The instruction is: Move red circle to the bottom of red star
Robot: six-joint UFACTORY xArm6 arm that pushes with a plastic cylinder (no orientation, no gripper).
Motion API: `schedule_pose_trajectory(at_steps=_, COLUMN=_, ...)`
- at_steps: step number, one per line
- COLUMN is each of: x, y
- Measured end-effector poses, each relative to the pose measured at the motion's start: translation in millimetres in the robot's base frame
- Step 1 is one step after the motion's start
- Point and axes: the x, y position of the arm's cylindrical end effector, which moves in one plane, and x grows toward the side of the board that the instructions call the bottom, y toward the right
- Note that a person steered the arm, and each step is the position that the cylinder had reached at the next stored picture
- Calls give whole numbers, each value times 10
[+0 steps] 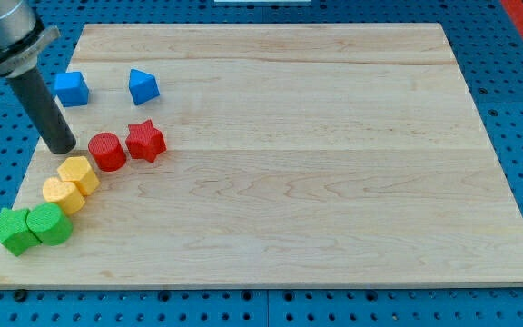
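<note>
The red circle (107, 151) lies on the wooden board (316, 163) at the view's left, touching the left side of the red star (145, 141). My tip (62, 148) rests on the board a short way to the left of the red circle, with a small gap between them. The dark rod rises from it toward the view's top left corner.
A blue cube (71, 88) and a blue triangular block (143, 86) lie above the red pair. A yellow hexagon (79, 173) and a yellow block (63, 193) sit below my tip. A green star (11, 230) and a green block (50, 223) lie at the bottom left corner.
</note>
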Motion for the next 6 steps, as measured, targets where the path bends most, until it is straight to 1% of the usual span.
schedule_pose_trajectory(at_steps=1, x=87, y=336)
schedule_pose_trajectory(at_steps=2, x=87, y=813)
schedule_pose_trajectory(at_steps=3, x=-8, y=1122)
schedule_pose_trajectory(at_steps=4, x=-133, y=1109)
schedule_pose_trajectory(at_steps=5, x=-133, y=565)
schedule_pose_trajectory(at_steps=6, x=-133, y=-102)
